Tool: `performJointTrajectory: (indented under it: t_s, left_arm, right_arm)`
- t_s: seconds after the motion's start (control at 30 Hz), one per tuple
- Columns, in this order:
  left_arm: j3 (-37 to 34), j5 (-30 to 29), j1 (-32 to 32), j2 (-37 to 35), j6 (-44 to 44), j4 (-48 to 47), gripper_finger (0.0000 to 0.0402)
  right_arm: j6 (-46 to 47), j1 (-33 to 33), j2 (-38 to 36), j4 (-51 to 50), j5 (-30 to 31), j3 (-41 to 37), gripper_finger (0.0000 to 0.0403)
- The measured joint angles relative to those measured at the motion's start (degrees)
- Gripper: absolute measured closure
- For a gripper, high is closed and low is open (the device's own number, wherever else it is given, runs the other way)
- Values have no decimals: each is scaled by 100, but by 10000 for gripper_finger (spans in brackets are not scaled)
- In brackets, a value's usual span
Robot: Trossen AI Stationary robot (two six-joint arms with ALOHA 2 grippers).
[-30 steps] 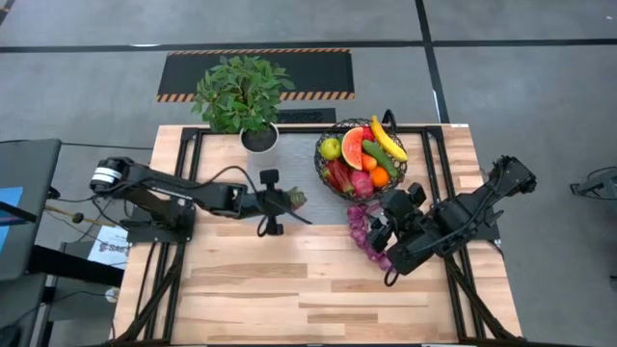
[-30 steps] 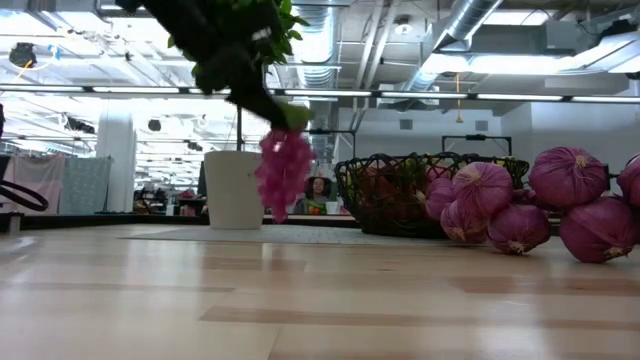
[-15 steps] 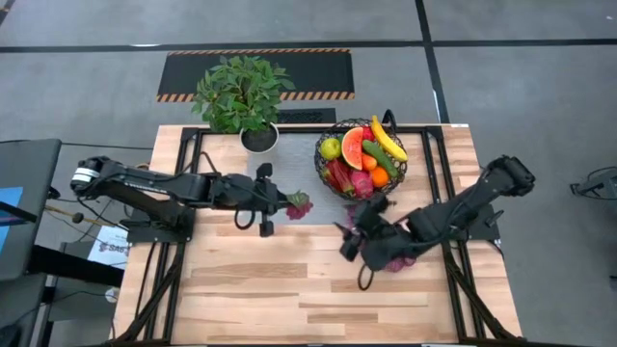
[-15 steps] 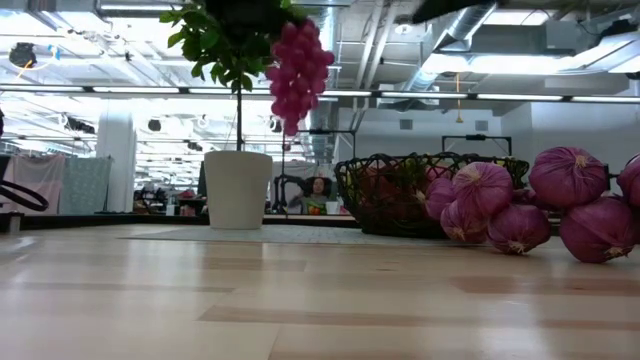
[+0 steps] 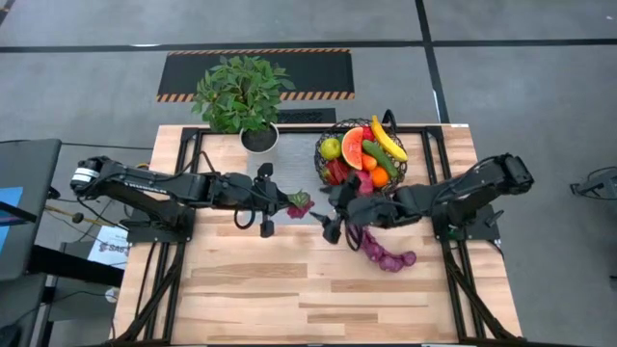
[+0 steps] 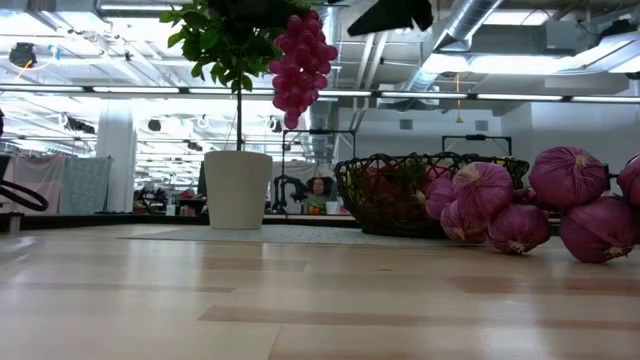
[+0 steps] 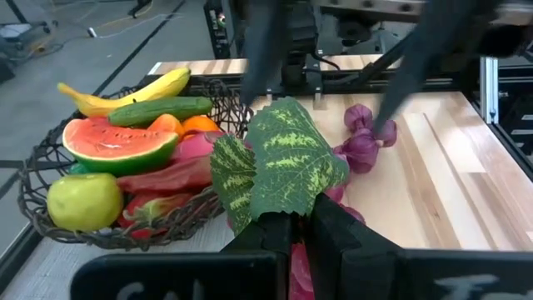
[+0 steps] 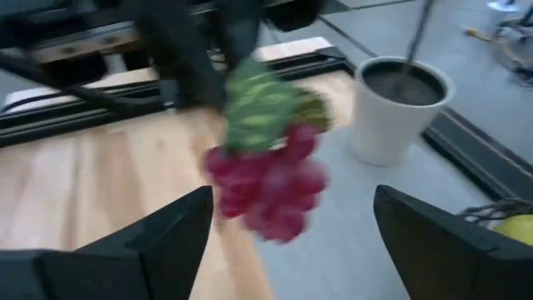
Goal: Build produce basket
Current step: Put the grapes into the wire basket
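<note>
My left gripper (image 5: 285, 202) is shut on a bunch of purple grapes (image 5: 300, 204) with green leaves, held above the table's middle. The bunch shows high up in the low view (image 6: 299, 62). My right gripper (image 5: 329, 211) is open just right of the bunch. In the right wrist view its two fingers stand wide apart with the grapes (image 8: 265, 185) ahead, touching nothing. The dark wire basket (image 5: 324, 170) at the far right holds a banana, cucumber, watermelon slice, apple, oranges and red pieces. My left gripper pinches the top of the bunch, at the base of its green leaves (image 7: 280, 210), between its two fingers. The fingers come in about level from the table's left. The grapes (image 6: 299, 62) hang below the fingers, lifted clear of the table.
A string of purple onions (image 5: 383, 253) lies on the table near the right arm, and shows large in the low view (image 6: 566, 198). A potted plant in a white pot (image 5: 258, 138) stands at the far edge, left of the basket. Bare wood lies along the near side.
My left gripper has risen with the grapes and gone a little toward the table's right; the bunch now hangs high and clear. My right gripper has left the onions and gone toward the table's left and far side, up to the grapes. The onions have stayed put.
</note>
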Motion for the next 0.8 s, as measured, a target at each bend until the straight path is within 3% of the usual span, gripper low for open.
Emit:
performJointTrajectory:
  t_s: [0.13, 0.33, 0.73, 0.8]
  left_arm:
    - [0, -2, 0, 0, 10, 17, 401]
    - [0, -9, 0, 2, 134, 245, 401]
    - [0, 176, 0, 2, 98, 842, 401]
    - [0, 242, 1, 2, 95, 935, 401]
  right_arm:
    - [-183, -215, 0, 102, -124, 0, 36]
    - [-176, -427, 0, 8, -1043, 0, 25]
    - [-652, -455, 222, 210, -1074, -30, 25]
    - [-862, -451, 383, 710, -1185, 26, 26]
